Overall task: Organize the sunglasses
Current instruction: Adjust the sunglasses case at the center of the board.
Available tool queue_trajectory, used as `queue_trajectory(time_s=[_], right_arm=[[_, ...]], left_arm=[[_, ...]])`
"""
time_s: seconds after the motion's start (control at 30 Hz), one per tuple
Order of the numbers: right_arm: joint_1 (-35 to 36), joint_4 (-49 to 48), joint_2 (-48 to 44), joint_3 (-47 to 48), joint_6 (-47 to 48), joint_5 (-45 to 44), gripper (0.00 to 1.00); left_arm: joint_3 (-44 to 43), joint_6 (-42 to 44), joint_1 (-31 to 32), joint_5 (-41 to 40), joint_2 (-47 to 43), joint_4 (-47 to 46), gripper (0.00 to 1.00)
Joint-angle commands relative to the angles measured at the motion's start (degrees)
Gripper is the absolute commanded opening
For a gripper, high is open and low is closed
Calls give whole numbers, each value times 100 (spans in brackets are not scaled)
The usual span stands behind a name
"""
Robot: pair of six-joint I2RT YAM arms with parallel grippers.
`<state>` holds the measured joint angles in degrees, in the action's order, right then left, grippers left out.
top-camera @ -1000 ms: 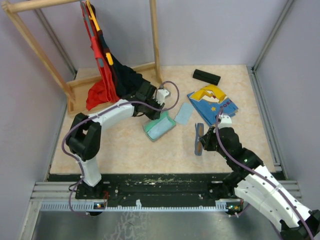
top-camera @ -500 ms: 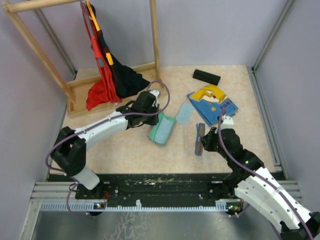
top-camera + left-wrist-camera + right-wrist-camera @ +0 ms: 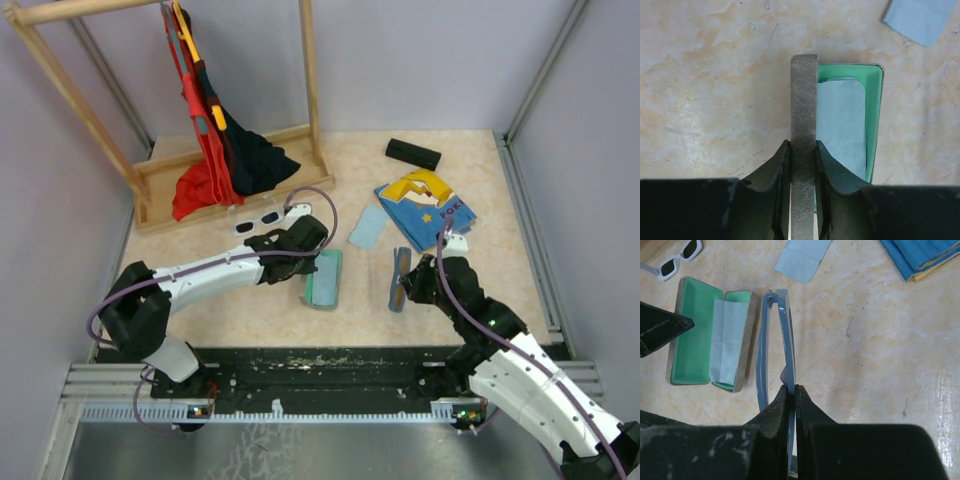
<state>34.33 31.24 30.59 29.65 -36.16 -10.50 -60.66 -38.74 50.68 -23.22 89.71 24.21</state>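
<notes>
My left gripper (image 3: 306, 258) (image 3: 803, 145) is shut on the upright grey side wall of the open grey case (image 3: 325, 280) (image 3: 804, 100). The case has a green lining and a light-blue cloth (image 3: 842, 125) lying inside it. It also shows in the right wrist view (image 3: 687, 325). My right gripper (image 3: 412, 285) (image 3: 792, 390) is shut on the blue-grey plastic-framed sunglasses (image 3: 398, 278) (image 3: 786, 330), folded and held on edge just right of the case. The white-framed sunglasses (image 3: 262, 217) (image 3: 677, 257) lie on the table behind my left arm.
A loose light-blue cloth (image 3: 367, 226) (image 3: 802, 260) lies behind the case. A folded blue-and-yellow fabric (image 3: 425, 205) and a black oblong case (image 3: 413, 153) are at the back right. A wooden rack (image 3: 240, 170) with red and dark clothes stands at the back left.
My left gripper has drawn the open case toward the near side and turned it lengthwise. The white sunglasses, hidden by the arm before, now show. The right gripper has barely moved.
</notes>
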Motion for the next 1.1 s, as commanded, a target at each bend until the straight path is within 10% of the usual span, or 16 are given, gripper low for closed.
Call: queue_trajectory(time_s=[0.0,0.53,1.07], right_arm=[[-17,-274,55,37,-67,13,0],[-19,-737,137,-73,-148,624,0],[-14,-2949,1576,-286,-1010,1639,0]], left_arm=[[151,-514,38,-504,-182,-43,19],[380,-359,39,-231,-175,-377,53],[1590,361,-331,1085,-1305,-1999,60]])
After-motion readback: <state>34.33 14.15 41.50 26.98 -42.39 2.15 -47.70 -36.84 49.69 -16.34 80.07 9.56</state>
